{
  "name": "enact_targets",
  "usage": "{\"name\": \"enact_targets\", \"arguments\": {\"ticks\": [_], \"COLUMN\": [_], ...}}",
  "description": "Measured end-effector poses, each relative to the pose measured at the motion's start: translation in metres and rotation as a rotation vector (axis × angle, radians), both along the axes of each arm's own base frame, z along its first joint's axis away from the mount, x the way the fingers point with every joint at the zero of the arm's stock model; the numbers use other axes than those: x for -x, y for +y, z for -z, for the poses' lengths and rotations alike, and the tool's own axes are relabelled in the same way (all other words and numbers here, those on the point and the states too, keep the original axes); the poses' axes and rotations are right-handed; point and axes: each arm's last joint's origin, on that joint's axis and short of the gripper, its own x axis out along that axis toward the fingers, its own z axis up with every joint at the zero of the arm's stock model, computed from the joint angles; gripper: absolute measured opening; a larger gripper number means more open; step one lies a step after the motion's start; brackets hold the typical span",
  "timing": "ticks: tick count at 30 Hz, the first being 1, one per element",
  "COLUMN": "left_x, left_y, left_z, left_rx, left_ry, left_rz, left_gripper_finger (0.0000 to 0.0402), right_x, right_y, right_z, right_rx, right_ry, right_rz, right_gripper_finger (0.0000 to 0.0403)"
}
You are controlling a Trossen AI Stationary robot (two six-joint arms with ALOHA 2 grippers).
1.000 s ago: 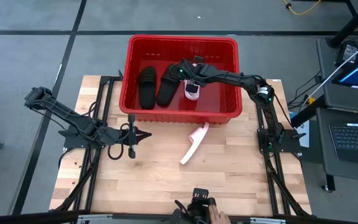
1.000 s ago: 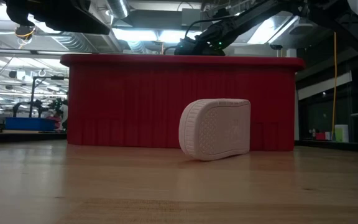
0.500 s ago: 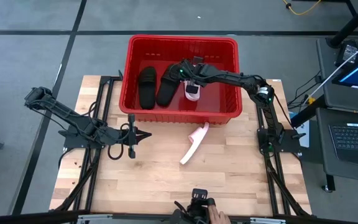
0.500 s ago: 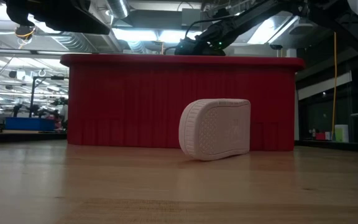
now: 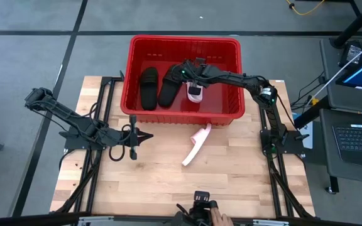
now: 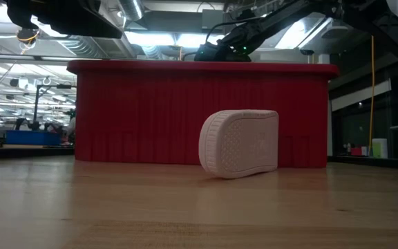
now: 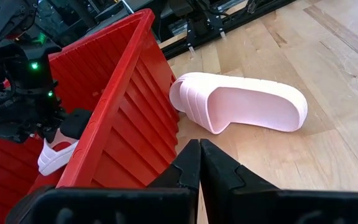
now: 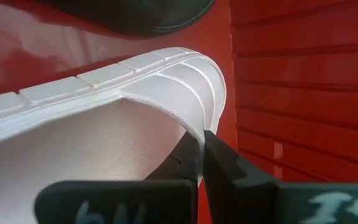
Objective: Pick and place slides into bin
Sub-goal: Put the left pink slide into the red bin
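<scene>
Low view: bin [image 6: 144, 114] wall hides its slides and right gripper [image 5: 193, 85].

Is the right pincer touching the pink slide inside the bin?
Touching. In the right wrist view, the right pincer is closed on the strap edge of the pink slide, with red bin wall behind.

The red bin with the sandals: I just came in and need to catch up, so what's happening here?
The right gripper is inside the red bin, shut on the strap of a pink sandal. Two black sandals already lie in the bin. The other pink sandal rests on its side on the table, touching the bin's front wall. The left gripper waits shut and empty over the table.
</scene>
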Motion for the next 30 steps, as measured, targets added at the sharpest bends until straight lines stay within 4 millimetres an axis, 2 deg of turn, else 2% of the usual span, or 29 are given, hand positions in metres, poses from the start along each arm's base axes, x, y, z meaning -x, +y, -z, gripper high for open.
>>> {"name": "enact_targets", "arguments": {"ticks": [15, 23, 30], "left_x": [0.0000, 0.0000, 0.0000], "left_y": [0.0000, -0.0001, -0.0001], "left_z": [0.0000, 0.0000, 0.0000], "left_rx": [0.001, 0.001, 0.003], "left_ry": [0.000, 0.000, -0.001], "left_rz": [0.000, 0.000, 0.000], "left_gripper_finger": [0.0002, 0.0006, 0.0003], "right_x": [-0.0007, -0.0018, -0.0018], "right_y": [0.0010, 0.0024, 0.0024], "right_z": [0.0008, 0.0015, 0.0015], "right_rx": [-0.040, -0.096, -0.097], "right_ry": [-0.018, -0.047, -0.048], "right_rz": [-0.024, -0.060, -0.060], "right_gripper_finger": [0.0010, 0.0038, 0.0044]}}
